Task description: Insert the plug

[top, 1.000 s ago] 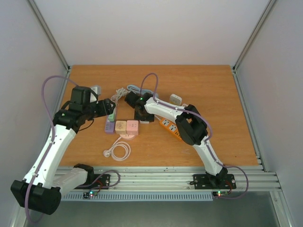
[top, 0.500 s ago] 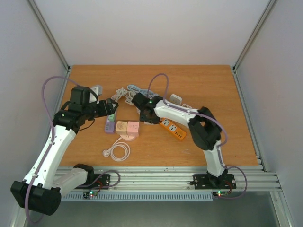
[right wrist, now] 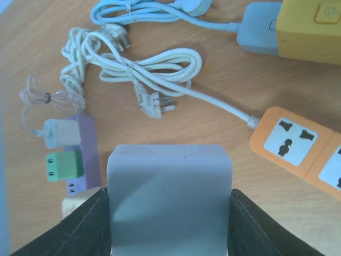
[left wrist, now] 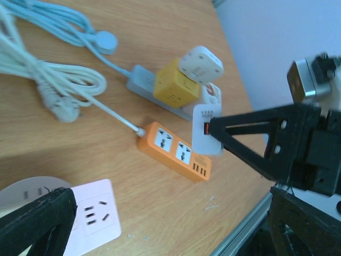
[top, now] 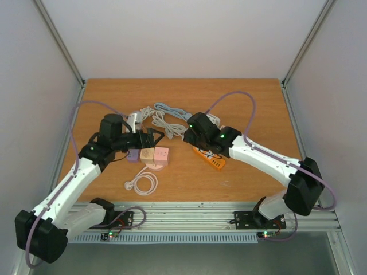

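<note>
White plug block [right wrist: 169,197] is clamped between the right gripper [top: 192,133] fingers, close to the cord end of the orange power strip [left wrist: 173,151]. Left gripper [top: 151,137] has jaws spread wide with nothing in them, near the pink socket cube [left wrist: 93,213].

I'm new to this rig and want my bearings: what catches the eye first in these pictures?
The pale grey block gripped by the right hand fills the right wrist view, with the orange power strip on the table to its right. The left hand is open near the pink socket cube, and white cable coils lie mid-table.
</note>
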Controlling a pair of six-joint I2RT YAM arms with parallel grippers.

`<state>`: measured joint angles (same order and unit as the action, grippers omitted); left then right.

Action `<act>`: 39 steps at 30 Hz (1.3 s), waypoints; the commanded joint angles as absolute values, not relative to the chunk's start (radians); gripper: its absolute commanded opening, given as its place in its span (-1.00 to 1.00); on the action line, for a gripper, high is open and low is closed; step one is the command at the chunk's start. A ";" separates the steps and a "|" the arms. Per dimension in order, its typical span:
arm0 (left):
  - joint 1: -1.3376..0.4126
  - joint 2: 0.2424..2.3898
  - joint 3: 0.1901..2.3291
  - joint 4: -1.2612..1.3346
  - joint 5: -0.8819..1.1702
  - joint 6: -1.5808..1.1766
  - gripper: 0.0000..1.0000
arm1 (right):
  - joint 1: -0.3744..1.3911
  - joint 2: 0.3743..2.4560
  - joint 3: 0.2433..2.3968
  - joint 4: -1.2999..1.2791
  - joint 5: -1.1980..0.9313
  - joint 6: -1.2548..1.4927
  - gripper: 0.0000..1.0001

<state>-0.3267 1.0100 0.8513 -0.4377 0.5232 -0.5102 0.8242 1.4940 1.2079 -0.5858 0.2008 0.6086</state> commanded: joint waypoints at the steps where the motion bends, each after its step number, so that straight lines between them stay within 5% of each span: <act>1: -0.412 0.967 0.735 -0.115 0.529 -0.586 0.92 | 0.818 1.394 1.152 -0.500 0.156 0.728 0.00; 11: -0.592 1.025 0.658 0.089 0.399 -0.699 0.66 | 0.819 1.313 1.075 -0.382 -0.036 0.885 0.00; 30: -0.725 1.106 0.655 0.149 0.189 -0.712 -0.39 | 0.818 1.311 1.035 -0.301 -0.168 0.930 0.01; 34: -0.725 1.114 0.659 0.147 0.196 -0.686 -0.77 | 0.817 1.301 1.038 -0.330 -0.149 0.889 0.33; 39: -0.725 1.123 0.683 0.087 0.216 -0.587 -0.94 | 0.788 1.243 1.039 -0.406 -0.090 0.711 0.72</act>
